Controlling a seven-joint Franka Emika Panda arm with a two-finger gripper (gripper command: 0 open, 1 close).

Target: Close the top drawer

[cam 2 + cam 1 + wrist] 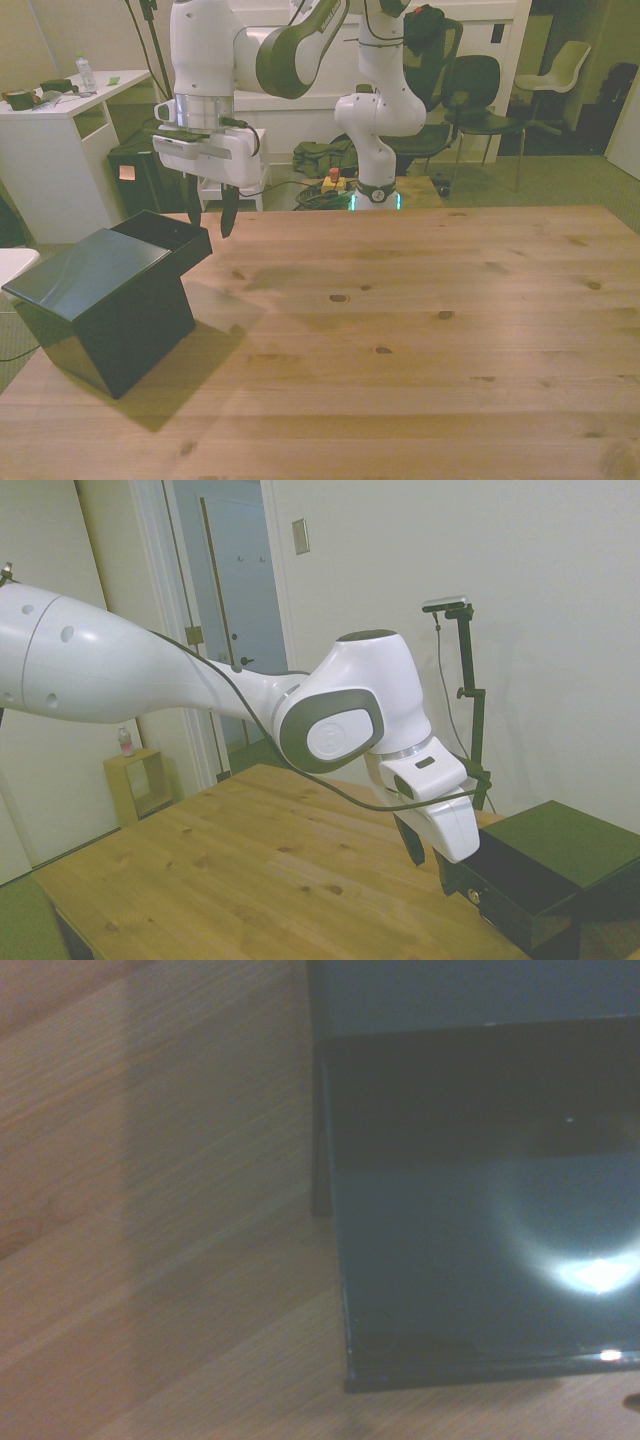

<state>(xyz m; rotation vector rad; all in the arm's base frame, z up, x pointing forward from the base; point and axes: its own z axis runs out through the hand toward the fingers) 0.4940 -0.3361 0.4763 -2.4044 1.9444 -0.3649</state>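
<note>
Pale pine tabletop (420, 330) carries a small black box cabinet (95, 300) at the front view's left, its shallow black top drawer (170, 238) pulled out. Directly above, the two-finger gripper (209, 214) hangs parted and empty; it should descend beyond the drawer front (490, 898), then push squarely inward.

Open top drawer (480, 1290) over wooden table (160, 1210)

Black top drawer (168, 238), brass-coloured knob (474, 892)

A robotics lab or office room. A white robot arm (375, 110) stands behind the table. Office chairs (478, 85) and a white desk (60, 120) line the walls.
</note>
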